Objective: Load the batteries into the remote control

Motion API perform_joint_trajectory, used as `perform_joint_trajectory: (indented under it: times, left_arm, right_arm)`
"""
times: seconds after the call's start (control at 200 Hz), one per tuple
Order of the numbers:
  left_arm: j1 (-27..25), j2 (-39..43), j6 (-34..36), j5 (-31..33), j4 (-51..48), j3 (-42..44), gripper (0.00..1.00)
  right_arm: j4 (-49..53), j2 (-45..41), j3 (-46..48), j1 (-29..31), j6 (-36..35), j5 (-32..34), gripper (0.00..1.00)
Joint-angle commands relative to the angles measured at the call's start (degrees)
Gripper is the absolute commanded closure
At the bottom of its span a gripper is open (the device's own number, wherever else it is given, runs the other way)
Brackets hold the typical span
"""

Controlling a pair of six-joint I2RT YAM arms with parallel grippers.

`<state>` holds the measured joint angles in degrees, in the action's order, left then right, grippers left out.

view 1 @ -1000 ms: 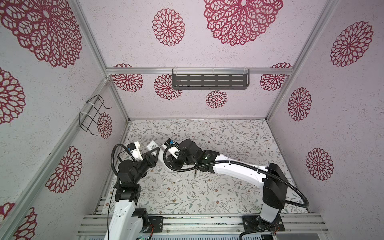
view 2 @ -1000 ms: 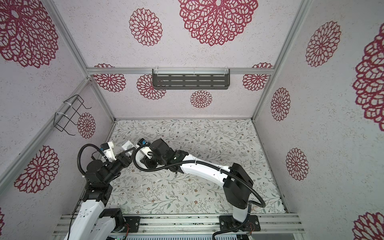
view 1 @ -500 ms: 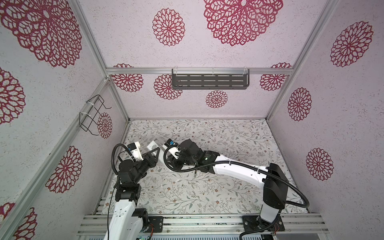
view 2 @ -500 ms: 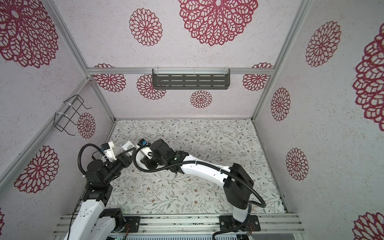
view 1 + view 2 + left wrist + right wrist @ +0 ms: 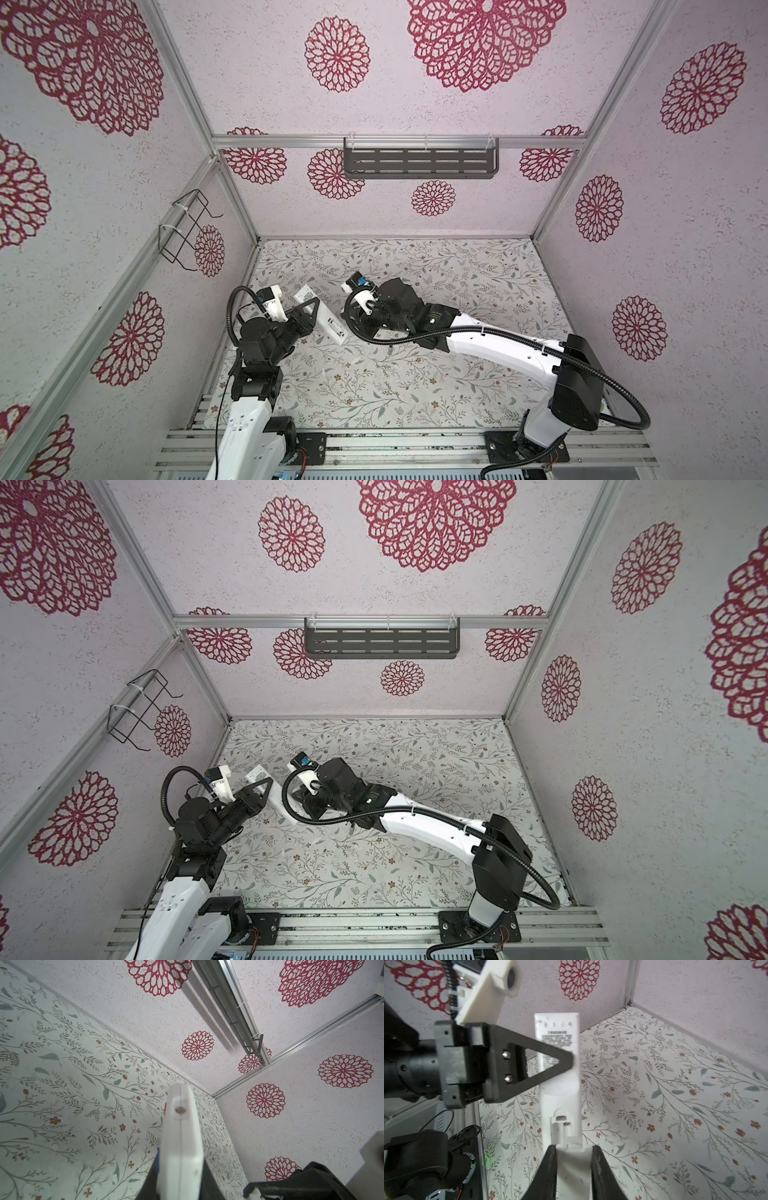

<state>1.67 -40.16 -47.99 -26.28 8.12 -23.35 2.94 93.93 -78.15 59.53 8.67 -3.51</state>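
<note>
Remote control (image 5: 330, 326): held off the table (image 5: 457, 291), over its left half, about midway between near and far. In both top views its long axis ran from far-left to near-right, with the back face up.

Left gripper (image 5: 316, 309): closed on the remote control around mid-length. In the right wrist view a black triangular finger (image 5: 529, 1064) lay across the printed label (image 5: 556, 1041). The opposite finger was hidden behind the body. In the left wrist view the remote control stuck out edge-on between the two fingers, and the small emitter (image 5: 179, 1109) showed in its far end.

Battery compartment (image 5: 560, 1128): open, at the near-right end of the back face. A metal contact (image 5: 560, 1118) was visible at its inner end. The contents of the slot were too blurred to read.

Right gripper (image 5: 573, 1149): its arm reached across from the right. The two black fingers pressed on either side of a flat white piece (image 5: 574, 1167), gripping it. That piece was clear of the compartment end of the remote control. It was a separate cover, not part of the body. In both top views the fingertips were hidden under the wrist and the black cable (image 5: 415, 336).
</note>
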Motion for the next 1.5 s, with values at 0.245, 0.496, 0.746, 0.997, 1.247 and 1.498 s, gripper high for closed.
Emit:
perform_joint_trajectory:
  times: [0.245, 0.496, 0.746, 0.997, 1.247, 1.498]
  left_arm:
    - [0.3, 0.4, 0.7, -0.5, 1.6, -2.1, 0.89]
    - [0.2, -0.4, -1.3, -3.7, 7.5, -0.7, 0.88]
    - [0.2, -0.8, -2.0, -5.1, 8.8, -0.5, 0.88]
    - [0.2, -0.2, -1.9, -4.7, 9.0, 0.0, 0.88]
    - [0.2, -0.3, -1.9, -4.7, 9.1, 0.0, 0.88]
    - [0.2, -0.2, -1.9, -4.7, 9.1, 0.1, 0.88]
  right_arm:
    - [14.1, 4.4, 2.6, -14.4, 11.6, 10.9, 0.76]
    - [20.5, 12.1, 1.0, -17.7, 13.4, 15.3, 0.76]
    - [21.2, 18.1, -0.9, -18.4, 16.0, 16.8, 0.77]
    - [21.6, 20.9, -2.2, -19.5, 17.0, 16.6, 0.73]
    - [21.7, 18.1, -1.6, -19.7, 17.3, 17.3, 0.52]
    - [21.4, 9.7, 4.4, -19.7, 17.3, 19.2, 0.44]
